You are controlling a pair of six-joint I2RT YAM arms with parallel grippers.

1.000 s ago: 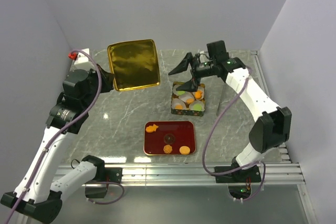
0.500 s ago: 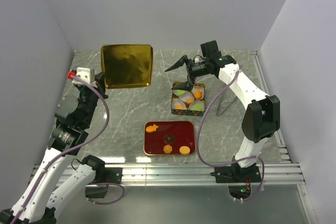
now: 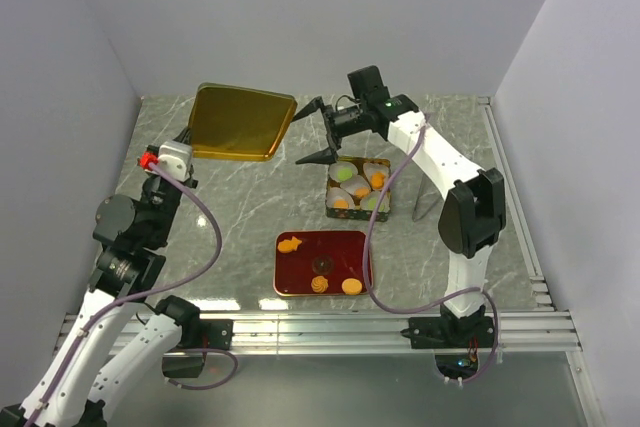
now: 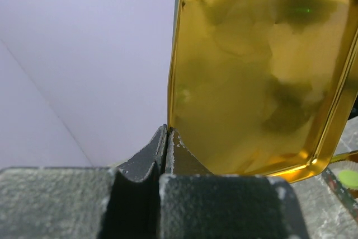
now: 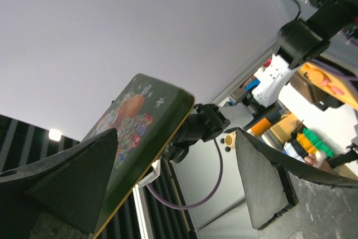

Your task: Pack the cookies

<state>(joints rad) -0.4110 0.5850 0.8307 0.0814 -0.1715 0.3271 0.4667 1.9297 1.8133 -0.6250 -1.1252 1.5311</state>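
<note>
My left gripper (image 3: 192,140) (image 4: 168,131) is shut on the left edge of the gold tin lid (image 3: 240,121) (image 4: 263,71) and holds it in the air at the back left. My right gripper (image 3: 312,132) (image 5: 176,138) is open and empty just right of the lid; the right wrist view shows the lid's decorated green outer face (image 5: 137,124). The open tin (image 3: 334,203) holds white paper cups with green and orange cookies (image 3: 376,182). The red tray (image 3: 300,272) carries an orange fish cookie (image 3: 289,244), a brown cookie (image 3: 322,265), a swirl cookie (image 3: 318,285) and an orange cookie (image 3: 351,286).
The marble table (image 3: 240,207) is closed in by grey walls at the back and both sides. An aluminium rail (image 3: 330,329) runs along the near edge by the arm bases. A cable (image 3: 425,209) lies right of the tin.
The left arm has swung the lid higher and slightly to the left. The right gripper has moved left from above the tin to the lid's right edge, still open.
</note>
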